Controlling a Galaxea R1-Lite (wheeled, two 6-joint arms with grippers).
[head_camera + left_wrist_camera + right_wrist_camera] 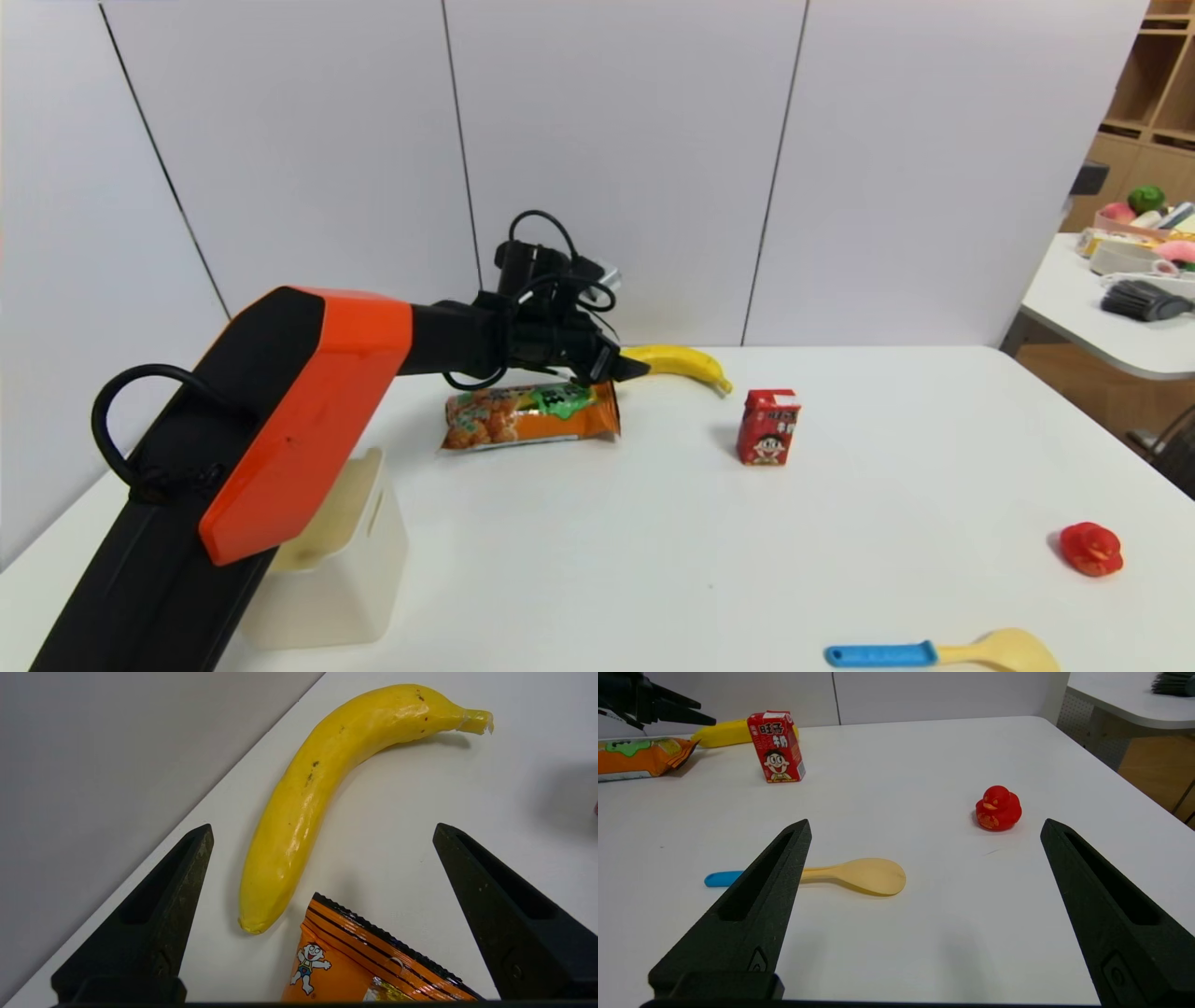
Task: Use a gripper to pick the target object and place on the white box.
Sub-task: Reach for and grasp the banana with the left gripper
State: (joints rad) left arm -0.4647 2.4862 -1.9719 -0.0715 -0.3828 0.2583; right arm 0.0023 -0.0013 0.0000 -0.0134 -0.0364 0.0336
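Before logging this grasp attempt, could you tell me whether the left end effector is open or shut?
Open. The left end effector has its fingers spread wide, with the banana lying on the table between them, untouched.

Grey panelled wall (607,140) behind white table (887,485).

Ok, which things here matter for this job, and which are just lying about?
Job: left pincer, open above the long curved yellow banana; cream-white square plastic bin.

Lying about: orange snack bag, red drink carton, red toy duck, yellow spoon with blue handle. Right pincer idle, open.
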